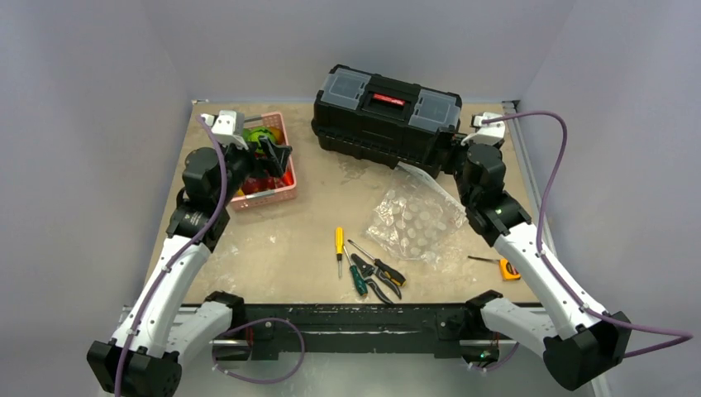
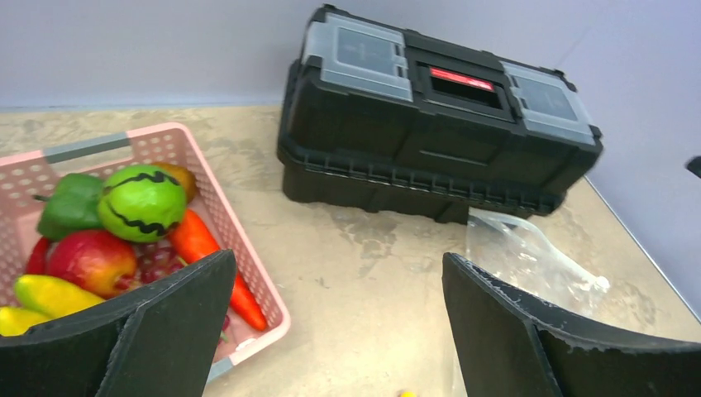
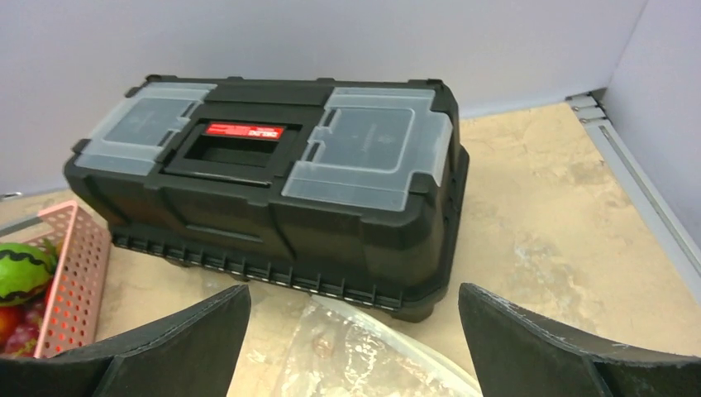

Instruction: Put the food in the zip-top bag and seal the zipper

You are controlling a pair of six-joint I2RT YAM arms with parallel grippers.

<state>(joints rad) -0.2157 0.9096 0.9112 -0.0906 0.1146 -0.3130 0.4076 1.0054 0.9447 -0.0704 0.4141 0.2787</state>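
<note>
left gripper [image 2: 337, 260], right gripper [image 3: 354, 289] — released | toolbox [image 1: 384, 116] against zip-top bag [image 1: 417, 219] | screwdrivers [image 1: 338, 242] just beside

A black toolbox [image 1: 384, 116] with clear lid compartments stands just ahead of the right claw [image 3: 355, 343]. A pink lattice basket [image 1: 277, 197] sits below the left claw [image 2: 340, 327], to its left. Behind both claws lie a yellow-handled screwdriver [image 1: 338, 246], a green-handled screwdriver [image 1: 359, 282], pliers [image 1: 382, 289] and a tape measure [image 1: 509, 270].

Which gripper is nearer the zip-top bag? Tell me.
Right. Right gripper hangs over the far edge of the zip-top bag beside the toolbox; left gripper sits above the pink basket, farther away.
</note>
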